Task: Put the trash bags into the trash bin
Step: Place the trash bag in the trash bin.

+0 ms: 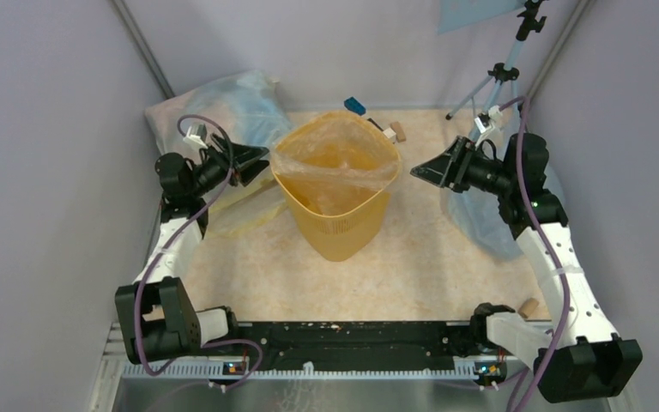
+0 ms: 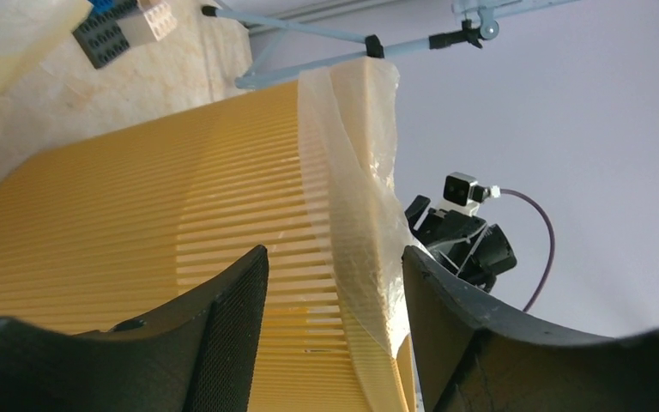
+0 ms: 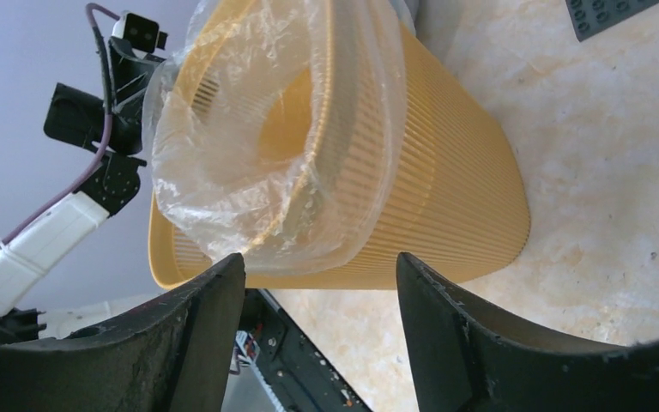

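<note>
**Both grippers spread and empty beside the lined bin**

The left gripper (image 1: 253, 161) hovered just beside the left rim of the trash bin (image 1: 339, 232), its jaws spread and nothing between them. The right gripper (image 1: 429, 169) faced the opposite rim from a little further off, jaws likewise apart and empty.

The trash bag (image 1: 335, 142) sat inside the bin in the middle of the table (image 1: 429, 266). Its mouth was opened out, and part of its edge was turned over the rim and down the outer wall. On the far side the film rose loosely above the rim.

The bag looked nearly weightless, limp and slick. It would likely crumple under any push, slide off a shallow pinch and tear if dragged hard across the rim. The safest hold seemed to be the loose film at or above the rim, taken as a gathered fold. The bin itself appeared light and could tip or skate if the film were tugged sideways.

The bag was thin, colourless and glossy, wrinkled all over, and tinted amber by the ribbed yellow-orange plastic showing through it.
</note>
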